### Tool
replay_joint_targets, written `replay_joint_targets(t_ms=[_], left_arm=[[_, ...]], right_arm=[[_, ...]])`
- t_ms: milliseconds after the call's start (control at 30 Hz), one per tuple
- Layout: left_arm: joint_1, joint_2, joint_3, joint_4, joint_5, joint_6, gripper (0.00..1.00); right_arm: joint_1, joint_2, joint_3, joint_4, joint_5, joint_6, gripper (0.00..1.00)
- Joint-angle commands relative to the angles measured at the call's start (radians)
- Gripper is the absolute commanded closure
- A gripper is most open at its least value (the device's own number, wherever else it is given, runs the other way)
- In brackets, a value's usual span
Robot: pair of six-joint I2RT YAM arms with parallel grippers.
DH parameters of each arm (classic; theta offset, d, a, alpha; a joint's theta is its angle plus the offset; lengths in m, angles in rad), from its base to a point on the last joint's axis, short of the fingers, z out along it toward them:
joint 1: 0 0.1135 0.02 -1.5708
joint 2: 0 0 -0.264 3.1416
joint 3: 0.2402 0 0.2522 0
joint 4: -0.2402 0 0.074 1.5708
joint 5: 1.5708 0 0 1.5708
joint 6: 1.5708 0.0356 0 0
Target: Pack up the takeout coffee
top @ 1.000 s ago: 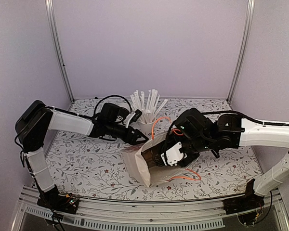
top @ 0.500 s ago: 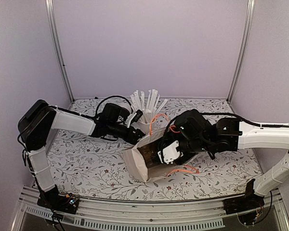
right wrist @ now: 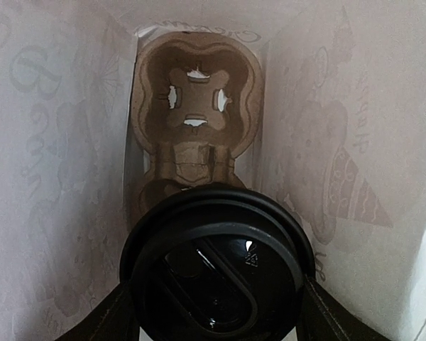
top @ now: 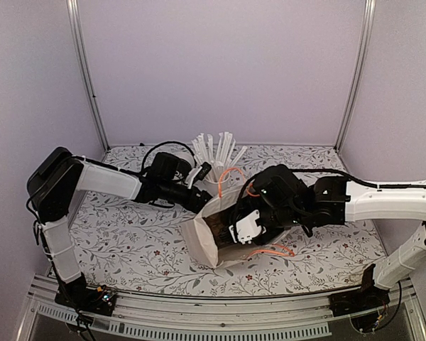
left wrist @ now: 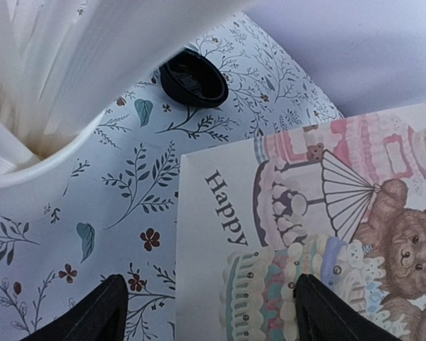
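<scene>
The takeout coffee shows in the right wrist view as a round black lid [right wrist: 216, 266] between my right fingers. My right gripper [right wrist: 216, 307] is shut on the cup and holds it inside the white paper bag [right wrist: 57, 163]. A brown cardboard cup carrier [right wrist: 195, 106] lies at the bag's far end. In the top view the bag [top: 202, 245] lies on its side with my right gripper [top: 234, 229] in its mouth, and the cup is hidden. My left gripper [top: 201, 202] is open at the bag's upper edge. Its jaws straddle the printed "Happy" side [left wrist: 305, 213].
A white cup of wrapped sticks [top: 214, 186] stands just behind the bag and close to my left gripper [left wrist: 213, 312]. A loose black lid [left wrist: 193, 77] lies on the flowered table beyond it. Orange bag handles [top: 270, 252] trail by my right arm.
My right gripper has moved left, deeper into the bag with the cup. The bag's mouth has shifted slightly with it. The left arm has hardly moved.
</scene>
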Motion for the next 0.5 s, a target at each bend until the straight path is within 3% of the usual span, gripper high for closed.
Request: replay_joint_targets(t_ms=[0, 467], left_arm=[[-0.013, 0.01, 0.004, 0.023, 0.037, 0.017, 0.17], [-0.013, 0.012, 0.009, 0.008, 0.075, 0.034, 0.17]], right_arm=[[0.007, 0.018, -0.023, 0.017, -0.015, 0.018, 0.69], [-0.022, 0.063, -0.012, 0.031, -0.024, 0.013, 0.68]])
